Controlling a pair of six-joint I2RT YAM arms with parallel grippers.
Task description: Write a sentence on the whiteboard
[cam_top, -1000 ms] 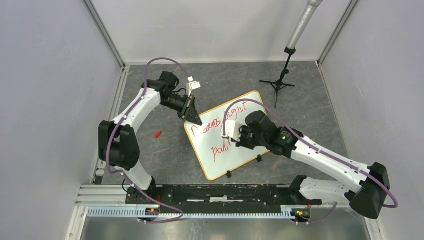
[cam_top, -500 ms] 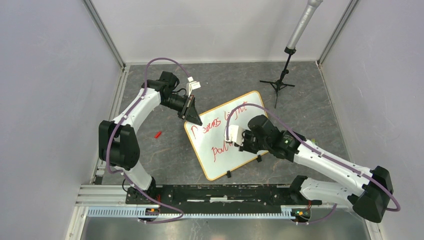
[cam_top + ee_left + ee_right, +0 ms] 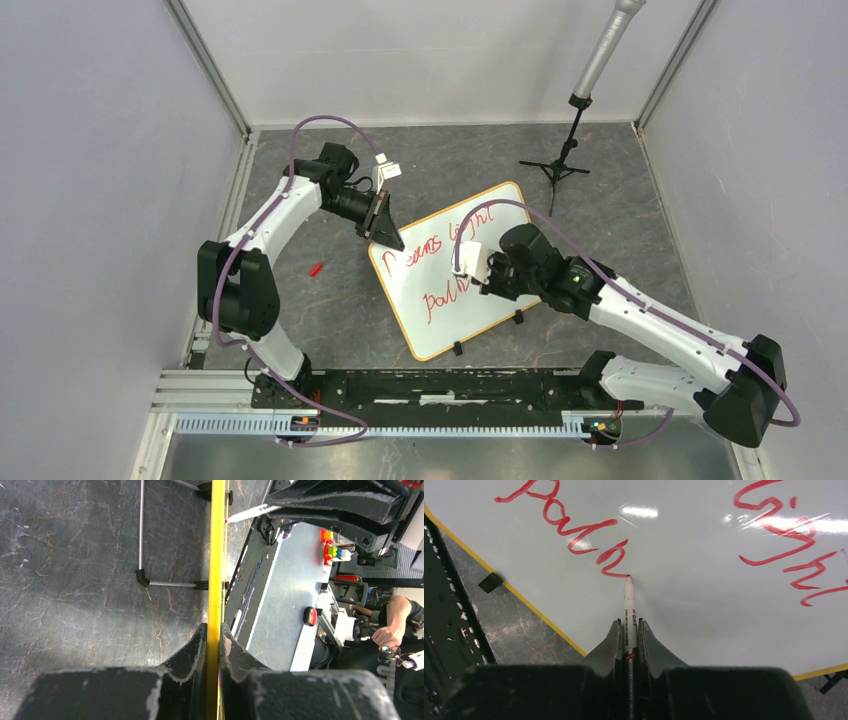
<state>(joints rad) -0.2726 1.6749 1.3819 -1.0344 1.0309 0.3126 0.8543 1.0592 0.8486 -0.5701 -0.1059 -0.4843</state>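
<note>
Grey mottled tabletop [image 3: 330,320], pale walls on three sides. Items you have before you:

- Whiteboard [image 3: 440,325]: lies mid-table, turned at a slant, orange-yellow rim all round. Two black clips [image 3: 518,318] sit on its near right edge.
- Sentence [image 3: 440,245]: red handwriting in two slanted lines. The upper line ends in "light". The lower line reads "paln" so far.
- Left gripper [image 3: 213,630]: at the board's far left corner, both fingers pressed against the yellow rim, one on each side. You see the board edge-on in this wrist view.
- Right gripper [image 3: 628,625]: over the board's right half, fingers clamped on a marker [image 3: 629,605]. The marker's red tip touches the board at the end of the "n".
- Small red piece [image 3: 316,268]: loose on the tabletop, left of the board, apart from it.
- Black tripod [image 3: 562,160] with a grey pole: far right, just beyond the board's far corner.
</note>
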